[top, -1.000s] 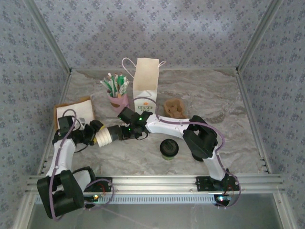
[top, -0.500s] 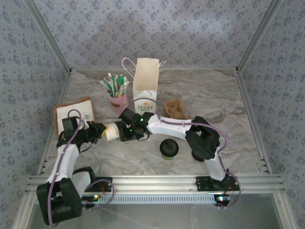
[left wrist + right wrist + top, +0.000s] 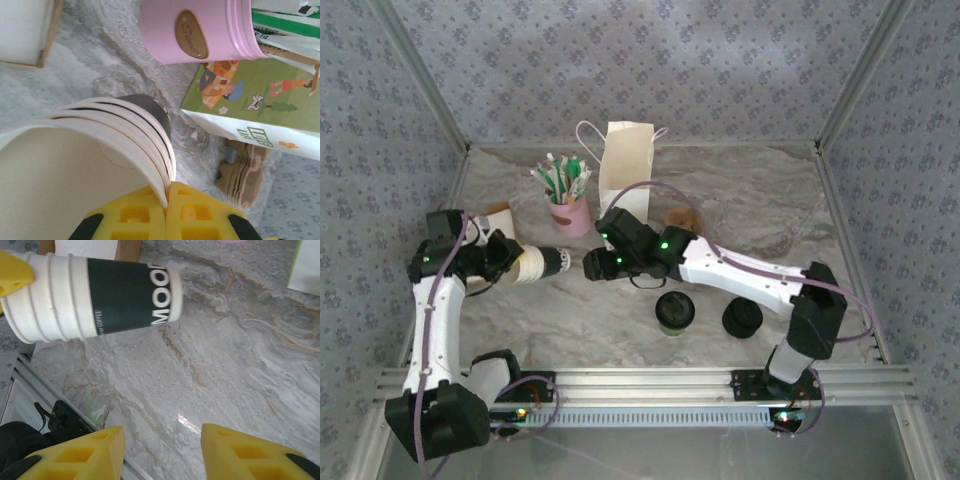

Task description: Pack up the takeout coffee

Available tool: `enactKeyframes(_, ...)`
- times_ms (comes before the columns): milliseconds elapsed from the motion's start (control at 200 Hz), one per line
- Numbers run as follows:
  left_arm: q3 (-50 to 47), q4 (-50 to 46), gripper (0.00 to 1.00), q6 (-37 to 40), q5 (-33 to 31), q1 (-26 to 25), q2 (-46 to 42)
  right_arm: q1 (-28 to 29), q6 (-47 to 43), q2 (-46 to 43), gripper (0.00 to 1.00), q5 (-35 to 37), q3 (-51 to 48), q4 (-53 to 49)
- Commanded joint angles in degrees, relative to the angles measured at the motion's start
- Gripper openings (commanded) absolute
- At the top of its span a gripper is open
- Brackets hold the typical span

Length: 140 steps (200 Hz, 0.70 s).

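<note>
Several MOOD cups (image 3: 125,292) pinched by left end effector (image 3: 167,192); right end effector (image 3: 161,435) spread, empty

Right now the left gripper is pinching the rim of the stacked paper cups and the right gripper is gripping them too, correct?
Not quite. The left gripper does pinch the rim of the stacked paper cups, but the right gripper is open and empty, clear of them, as the right wrist view shows.
</note>
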Motion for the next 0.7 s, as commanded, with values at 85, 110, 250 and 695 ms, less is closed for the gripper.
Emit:
enactKeyframes(85, 10.73, -20.39, 0.00, 8.60, -10.41, -3.42, 2.47, -1.61, -1.11, -4.92, 0.47, 1.62, -3.88, -2.59)
enactKeyframes(110, 11.67, -21.94, 0.00, 9.06, -11.94, -3.99, 2.82, -1.82, -1.16, -5.55, 0.47, 1.36, -4.35, -2.50)
enactKeyframes(250, 15.79, -28.45, 0.00, 10.54, -21.03, -6.75, 4.00, -3.59, -1.64, -8.78, 0.47, 0.83, -6.48, -2.85)
enactKeyframes(695, 17.57, -31.40, 0.00, 9.10, -38.79, -11.99, 12.07, -10.35, -2.52, -18.28, 0.48, -1.10, -14.37, -6.14)
